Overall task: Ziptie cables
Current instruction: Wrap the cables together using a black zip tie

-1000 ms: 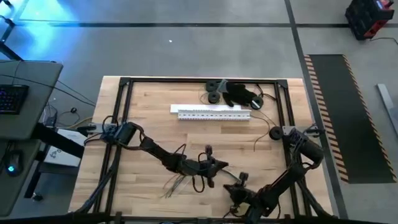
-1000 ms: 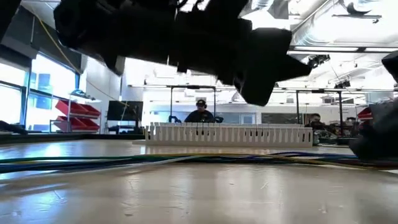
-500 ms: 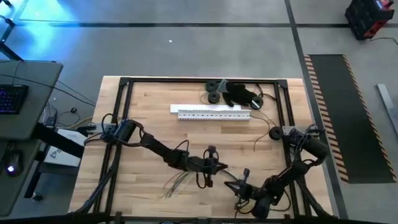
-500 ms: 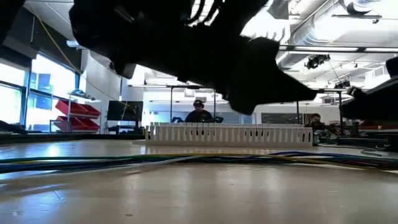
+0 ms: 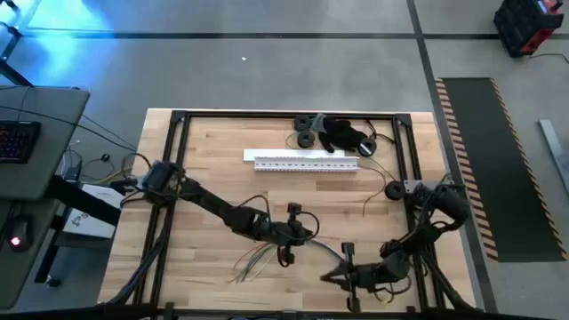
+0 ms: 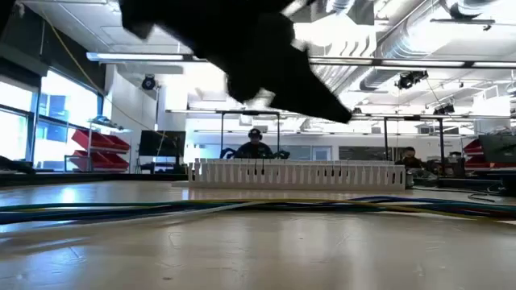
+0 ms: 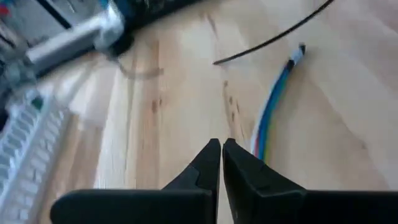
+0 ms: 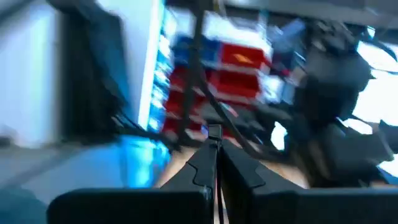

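Pale wood runs the whole desk (image 5: 213, 178), and most of it lies bare between the white slotted strip (image 5: 307, 161) near the far edge and the cables (image 5: 253, 260), a loose fan of thin dark wires near the front edge, left of centre. The left gripper (image 5: 302, 233) hangs over the middle, just right of that fan, its fingers pressed together on nothing; the wrist view shows a coloured ribbon lead (image 7: 273, 102) beyond them. The right gripper (image 5: 327, 277) sits low at the front right, fingers closed on a thin black zip tie.

The risk, as I judge it: the wires are splayed and unbundled, so a closed tip sweeping in could scatter them further instead of gathering them.

Against a second ago, the left gripper has edged slightly forward, and the right gripper has swung round to point toward the cables.
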`<state>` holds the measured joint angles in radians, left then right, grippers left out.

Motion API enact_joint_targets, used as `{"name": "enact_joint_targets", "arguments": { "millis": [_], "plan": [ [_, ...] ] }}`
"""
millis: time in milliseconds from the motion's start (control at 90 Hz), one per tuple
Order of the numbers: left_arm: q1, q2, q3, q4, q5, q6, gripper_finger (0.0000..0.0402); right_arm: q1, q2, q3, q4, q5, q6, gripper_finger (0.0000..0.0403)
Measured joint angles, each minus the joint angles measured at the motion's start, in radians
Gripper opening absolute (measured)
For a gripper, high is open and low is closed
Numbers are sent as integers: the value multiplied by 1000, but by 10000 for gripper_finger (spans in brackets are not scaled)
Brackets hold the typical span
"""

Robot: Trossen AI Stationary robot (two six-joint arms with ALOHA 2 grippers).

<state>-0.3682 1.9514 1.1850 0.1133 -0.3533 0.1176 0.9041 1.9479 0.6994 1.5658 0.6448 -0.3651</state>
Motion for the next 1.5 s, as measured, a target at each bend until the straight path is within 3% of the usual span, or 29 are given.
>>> {"name": "enact_joint_targets", "arguments": {
  "millis": [189,422,589,767,1044,1211,1333,1500],
  "plan": [
    [-38,-102,-111,-93,95,-235,16,-4,-80,1,1,-232,-91,0],
    [-76,-93,-231,-50,108,-524,111,-53,-123,19,-1,-541,-93,0],
    [-81,-84,-287,43,79,-619,177,-106,-122,58,-92,-589,-54,0],
    [-79,-84,-317,68,1,-662,199,-141,-115,68,-141,-593,-12,0],
    [-80,4,-319,230,17,-659,200,-161,-114,67,-168,-597,-18,0],
    [-70,30,-317,217,4,-677,190,-170,-103,66,-177,-596,-10,0],
    [-56,38,-317,192,22,-676,139,-174,-77,66,-149,-597,-10,0],
    [-34,40,-318,189,72,-641,24,-199,-32,66,-84,-591,-1,0]
  ]
}}
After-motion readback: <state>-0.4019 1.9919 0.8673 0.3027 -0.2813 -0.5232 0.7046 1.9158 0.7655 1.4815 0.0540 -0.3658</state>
